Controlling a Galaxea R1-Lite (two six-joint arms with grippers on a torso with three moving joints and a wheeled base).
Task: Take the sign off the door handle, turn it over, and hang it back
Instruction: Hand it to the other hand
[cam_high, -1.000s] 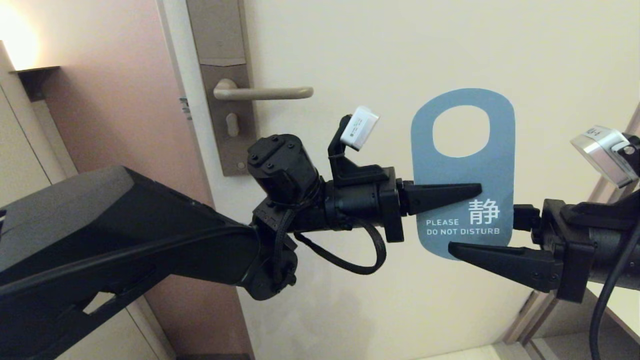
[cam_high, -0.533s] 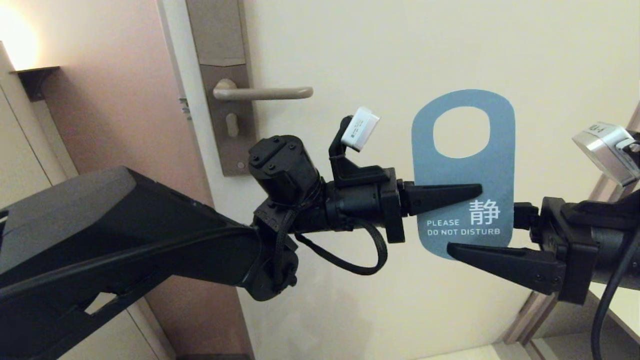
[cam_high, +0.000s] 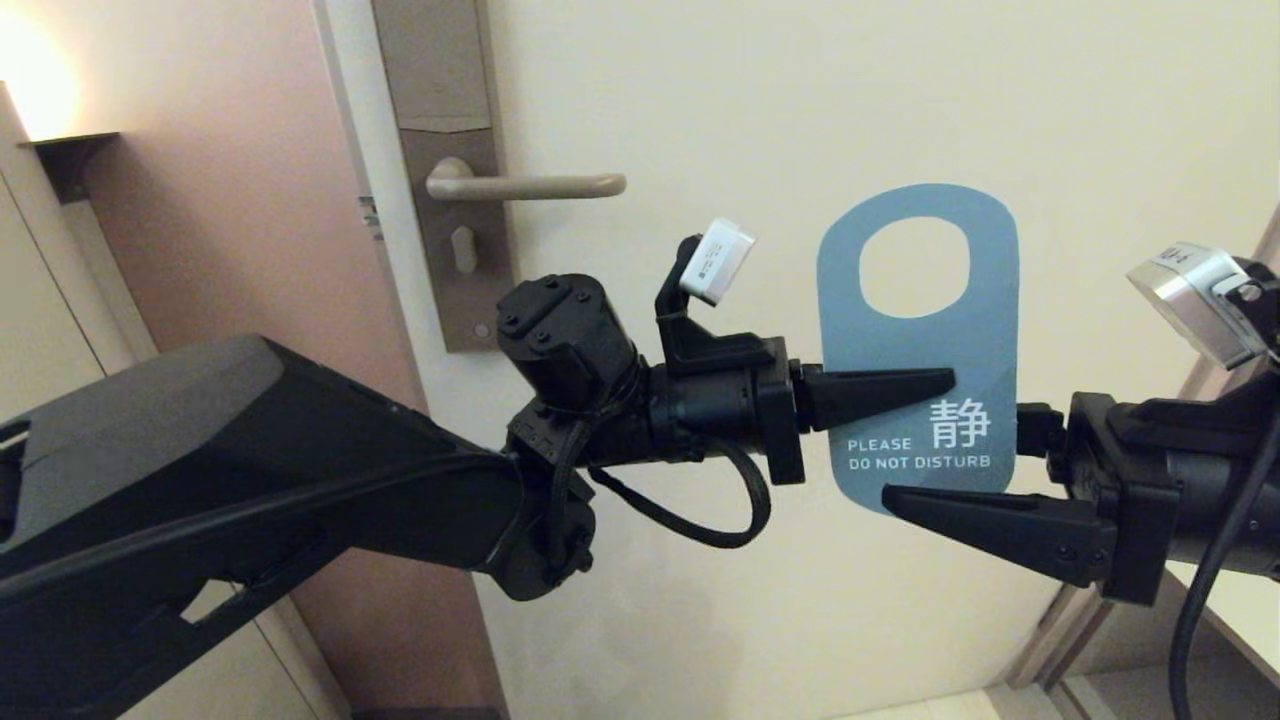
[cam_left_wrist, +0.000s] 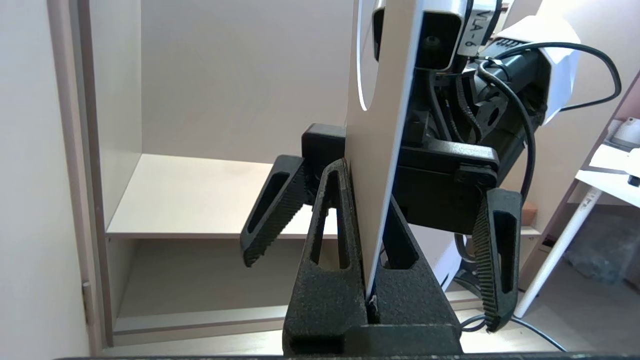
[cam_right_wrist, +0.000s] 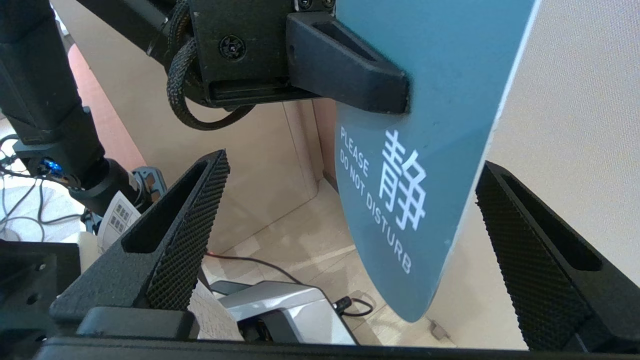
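Note:
The sign (cam_high: 920, 350) is held upright in front of the door, its blue "DO NOT DISTURB" face toward me and its oval hole on top. My left gripper (cam_high: 948, 380) is shut on the sign's left edge at mid-height; in the left wrist view (cam_left_wrist: 365, 200) both fingers clamp the sign (cam_left_wrist: 380, 125) edge-on. My right gripper (cam_high: 885, 455) is open, its jaws straddling the sign's lower part, one in front, one behind, without touching it. In the right wrist view the right gripper (cam_right_wrist: 352, 162) has the sign (cam_right_wrist: 425, 100) between its fingers. The door handle (cam_high: 530, 186) is bare, up and left of the sign.
The handle sits on a tall brown-grey backplate (cam_high: 455, 250) at the cream door's (cam_high: 800, 90) left edge. A pinkish wall (cam_high: 230, 220) with a dark shelf (cam_high: 70, 150) lies to the left. A grey device (cam_right_wrist: 290, 310) and cables lie on the floor below.
My right gripper has moved a little left, further around the sign's lower part. The sign and left gripper have shifted slightly left.

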